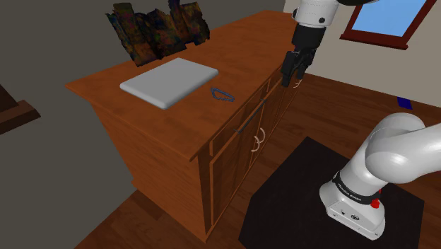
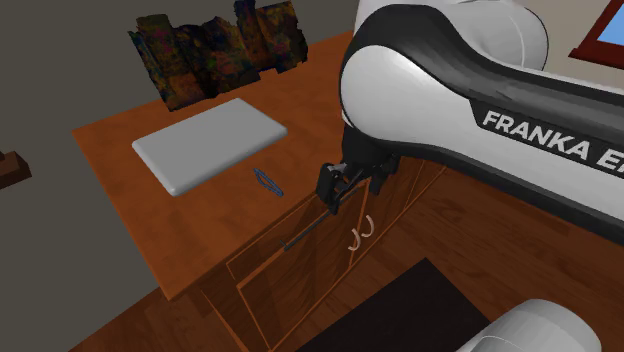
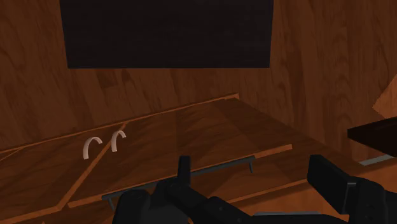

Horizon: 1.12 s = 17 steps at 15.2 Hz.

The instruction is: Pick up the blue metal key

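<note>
Since the gripper (image 1: 292, 76) hangs off the table's (image 1: 240, 49) front edge, fingers open, a low approach to the blue key (image 1: 222, 94) could clip that edge.

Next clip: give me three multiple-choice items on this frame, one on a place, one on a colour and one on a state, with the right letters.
1. Where does the small blue key lie?
A. On top of the brown wooden cabinet, beside the flat grey rectangular slab
B. On the floor
C. Between the claw's fingers

2. What colour is the slab?
A. Red
B. Grey
C. Green

3. How is the black two-finger claw?
A. Shut on the key
B. Shut on the slab
C. Open, holding nothing

Answers:
1 A, the key rests on the cabinet top between the slab and the front edge.
2 B, the slab is plain grey in both exterior views.
3 C, in the wrist view the fingers stand apart with nothing between them.
</note>
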Each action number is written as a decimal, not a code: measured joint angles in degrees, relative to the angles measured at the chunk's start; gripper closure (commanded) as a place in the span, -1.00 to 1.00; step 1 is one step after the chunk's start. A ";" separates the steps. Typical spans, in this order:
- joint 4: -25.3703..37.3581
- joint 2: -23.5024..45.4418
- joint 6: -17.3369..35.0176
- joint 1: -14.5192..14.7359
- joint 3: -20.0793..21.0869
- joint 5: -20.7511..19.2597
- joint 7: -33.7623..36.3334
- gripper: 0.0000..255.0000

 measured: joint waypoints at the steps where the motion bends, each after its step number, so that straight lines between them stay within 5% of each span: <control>1: 0.00 0.00 0.00 0.00 0.00 0.00 0.00 -1.00; 17: 11.31 29.84 22.45 2.07 3.09 -1.45 -5.01 -1.00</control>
